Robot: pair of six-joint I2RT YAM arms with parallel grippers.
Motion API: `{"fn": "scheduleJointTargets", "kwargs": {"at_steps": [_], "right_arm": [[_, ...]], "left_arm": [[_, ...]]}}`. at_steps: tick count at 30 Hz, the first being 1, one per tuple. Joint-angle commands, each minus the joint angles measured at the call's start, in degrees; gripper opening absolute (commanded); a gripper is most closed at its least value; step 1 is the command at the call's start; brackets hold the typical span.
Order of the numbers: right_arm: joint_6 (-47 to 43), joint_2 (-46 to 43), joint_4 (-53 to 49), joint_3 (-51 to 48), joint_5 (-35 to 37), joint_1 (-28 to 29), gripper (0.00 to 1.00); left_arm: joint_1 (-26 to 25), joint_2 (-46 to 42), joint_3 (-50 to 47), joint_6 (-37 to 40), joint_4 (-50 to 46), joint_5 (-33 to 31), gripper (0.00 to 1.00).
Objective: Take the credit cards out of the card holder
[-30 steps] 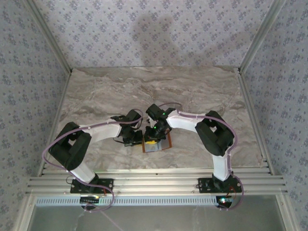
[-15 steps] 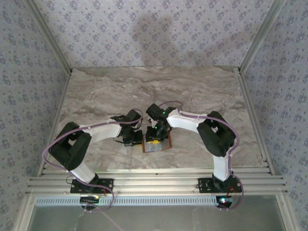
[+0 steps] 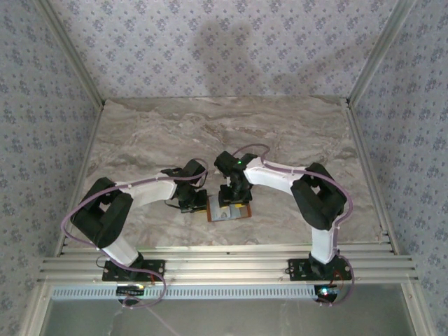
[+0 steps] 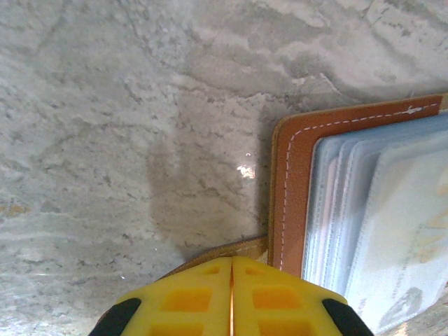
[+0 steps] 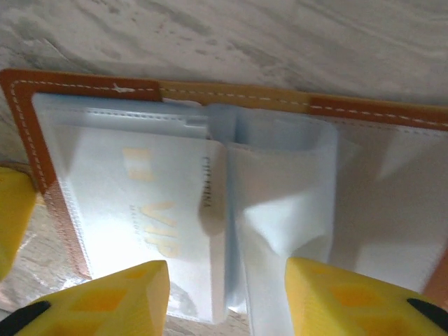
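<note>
Now the right gripper (image 5: 224,280) is hanging open over the card holder (image 5: 280,182) — the left gripper (image 4: 232,274) is sitting shut.

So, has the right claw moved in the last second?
Yes. The right gripper slid slightly right, across the card holder, which lay unmoved.

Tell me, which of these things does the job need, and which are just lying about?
Job: card holder, pale VIP card inside it, left end effector (shut), right end effector (open above it).
Just there: marble table, patterned walls.
</note>
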Motion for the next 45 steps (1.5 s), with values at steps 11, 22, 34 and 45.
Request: {"fn": "scheduleJointTargets", "kwargs": {"at_steps": [11,22,34,45], "right_arm": [[-3.6,-3.7,-9.9,1.2,10.4,-1.0,0.51],[-4.4,-4.3,-10.7,-1.5,12.7,-2.7,0.44],[-5.0,-7.0,-11.6,-0.3,12.6,-3.1,0.28],[-2.6,-10.3,1.1,-3.8,-3.3,-3.8,0.19]], "left_arm": [[0.2,0.2,1.9,0.8,-3.0,-0.4,0.1],[-1.0,-1.4,6.1,1.3,-6.3,-0.4,0.1],[-3.5,1.2,10.7,0.7,-6.5,0.7,0.1],[-4.5,4.8,11.1,0.5,-5.0,2.1,0.1]]}}
